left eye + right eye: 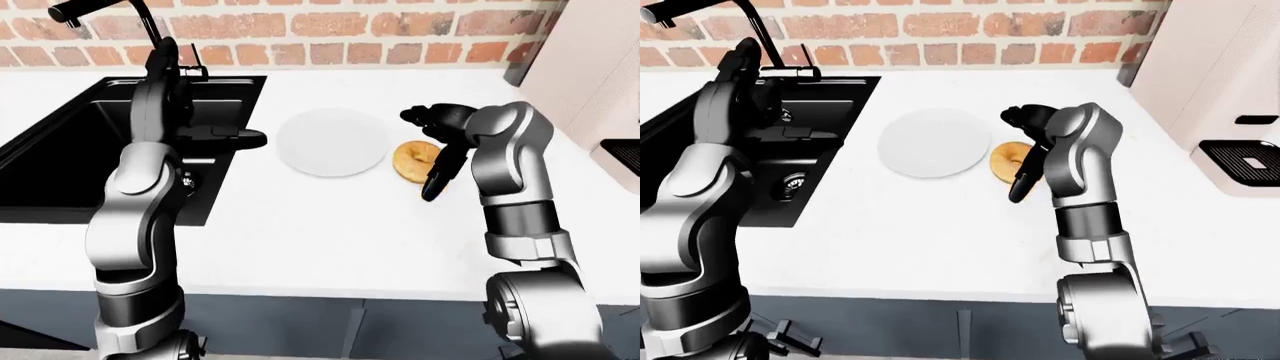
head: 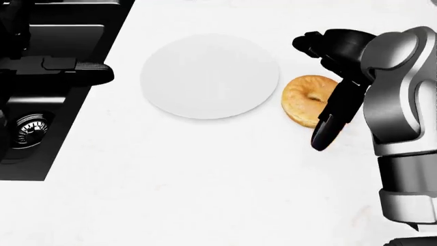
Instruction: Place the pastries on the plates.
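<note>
A round white plate [image 2: 209, 76] lies on the white counter, just right of the sink. A golden ring-shaped pastry [image 2: 309, 100] rests on the counter right beside the plate's right rim, outside it. My right hand [image 2: 332, 102] hangs over the pastry's right side and is open. One long black finger [image 2: 323, 134] points down past the pastry's lower right edge, while the other fingers [image 2: 315, 43] curl above its top. My left hand [image 1: 228, 136] hovers open and empty over the sink's right edge, left of the plate.
A black sink [image 1: 60, 154] with a drain [image 2: 26, 128] and a faucet [image 1: 95, 9] fills the left. A brick wall [image 1: 330, 30] runs along the top. A pale appliance [image 1: 1230, 90] stands at the right. The counter's near edge [image 1: 940, 296] crosses the bottom.
</note>
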You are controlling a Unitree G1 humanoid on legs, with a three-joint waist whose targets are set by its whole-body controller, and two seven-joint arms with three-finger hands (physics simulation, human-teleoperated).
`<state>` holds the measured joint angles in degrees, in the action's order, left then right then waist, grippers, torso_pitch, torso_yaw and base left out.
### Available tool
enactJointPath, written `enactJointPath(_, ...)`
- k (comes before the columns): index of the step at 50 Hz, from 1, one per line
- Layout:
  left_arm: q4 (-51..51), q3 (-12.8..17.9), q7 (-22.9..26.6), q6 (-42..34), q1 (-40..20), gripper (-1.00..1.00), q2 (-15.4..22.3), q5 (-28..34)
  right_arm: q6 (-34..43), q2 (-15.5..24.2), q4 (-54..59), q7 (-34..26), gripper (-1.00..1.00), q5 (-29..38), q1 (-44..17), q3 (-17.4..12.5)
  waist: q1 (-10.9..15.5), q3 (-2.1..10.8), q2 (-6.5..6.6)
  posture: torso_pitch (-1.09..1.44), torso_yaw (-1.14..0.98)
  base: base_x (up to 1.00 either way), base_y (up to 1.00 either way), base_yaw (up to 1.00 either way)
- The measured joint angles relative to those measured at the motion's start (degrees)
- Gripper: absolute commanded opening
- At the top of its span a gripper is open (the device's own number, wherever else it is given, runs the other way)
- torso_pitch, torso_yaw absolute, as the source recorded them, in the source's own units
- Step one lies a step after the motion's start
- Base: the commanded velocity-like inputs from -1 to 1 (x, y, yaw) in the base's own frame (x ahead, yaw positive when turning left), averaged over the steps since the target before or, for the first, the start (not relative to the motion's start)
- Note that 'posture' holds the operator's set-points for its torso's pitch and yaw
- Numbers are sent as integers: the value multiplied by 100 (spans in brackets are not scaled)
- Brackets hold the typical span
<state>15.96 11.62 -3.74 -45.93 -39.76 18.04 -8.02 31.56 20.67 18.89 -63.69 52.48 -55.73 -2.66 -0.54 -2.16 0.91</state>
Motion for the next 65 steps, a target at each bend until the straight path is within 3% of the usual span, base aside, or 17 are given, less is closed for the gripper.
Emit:
enactJointPath(8,99,22,10,-65,11,100,21,-22,-90,-10,116,265,100,141,-16,-39,-7,12,3,0,0,0,0,0)
enactJointPath(13,211,67,36,-143,56,100,61,-58,-133,0,112,341,80,192,52,-43,-11,9,-1,0,0,0,0,0)
enactJointPath(31,87,73,7,-98,-31,100,94,-47,-334,-126,-2,522,68,373,309,28,-11,36,-22,0,0,0,0,0)
enactJointPath(45,154,78,-8,-98,73,100,81,-63,-520,-96,-11,681,17,581,281,-49,4,70,-48,0,0,0,0,0)
enactJointPath(46,166,74,-6,-99,82,100,82,-65,-531,-92,-12,696,5,587,277,-51,5,72,-51,0,0,0,0,0)
enactJointPath(57,165,105,-2,-76,76,100,113,-67,-687,-67,48,811,-23,703,232,-41,22,88,-59,0,0,0,0,0)
enactJointPath(65,209,164,-4,-129,80,100,150,-109,-796,-6,747,824,-38,685,-252,1,4,36,-25,0,0,0,0,0)
